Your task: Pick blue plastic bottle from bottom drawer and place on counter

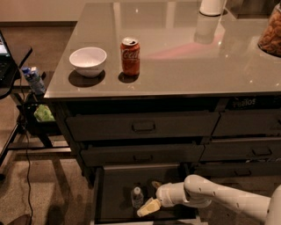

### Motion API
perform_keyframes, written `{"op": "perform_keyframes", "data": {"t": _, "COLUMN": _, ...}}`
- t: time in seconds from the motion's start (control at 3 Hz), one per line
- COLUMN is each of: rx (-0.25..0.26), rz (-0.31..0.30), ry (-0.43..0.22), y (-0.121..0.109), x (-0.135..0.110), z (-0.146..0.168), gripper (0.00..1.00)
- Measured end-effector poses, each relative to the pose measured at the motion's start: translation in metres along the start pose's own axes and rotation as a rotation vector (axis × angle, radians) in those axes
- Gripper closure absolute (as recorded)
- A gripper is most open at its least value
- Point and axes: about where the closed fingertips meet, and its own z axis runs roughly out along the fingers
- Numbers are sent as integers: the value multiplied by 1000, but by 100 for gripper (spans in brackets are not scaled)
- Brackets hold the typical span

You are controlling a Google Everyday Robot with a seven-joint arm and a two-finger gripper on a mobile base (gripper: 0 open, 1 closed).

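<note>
The blue plastic bottle (137,196), small and clear with a white cap, stands upright on the dark floor of the open bottom drawer (115,184). My gripper (152,196) reaches into the drawer from the right on a white arm, just right of the bottle. It is open, with one pale finger (148,207) low in front and the other (156,184) behind. It holds nothing. The glossy grey counter (184,66) spans the cabinet top above.
On the counter stand a white bowl (88,60), a red Coca-Cola can (130,56), a white container (212,6) at the back and a snack jar (271,31) at right. Two upper drawers (142,126) overhang the open one. A clear plastic bottle with a blue cap (33,79) stands left, by a black side table.
</note>
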Motion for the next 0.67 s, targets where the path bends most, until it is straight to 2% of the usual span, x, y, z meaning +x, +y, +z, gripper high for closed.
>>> {"op": "perform_keyframes", "data": {"t": 0.67, "rx": -17, "rz": 8, "ry": -35, "y": -14, "x": 7, "z": 35, "gripper": 0}}
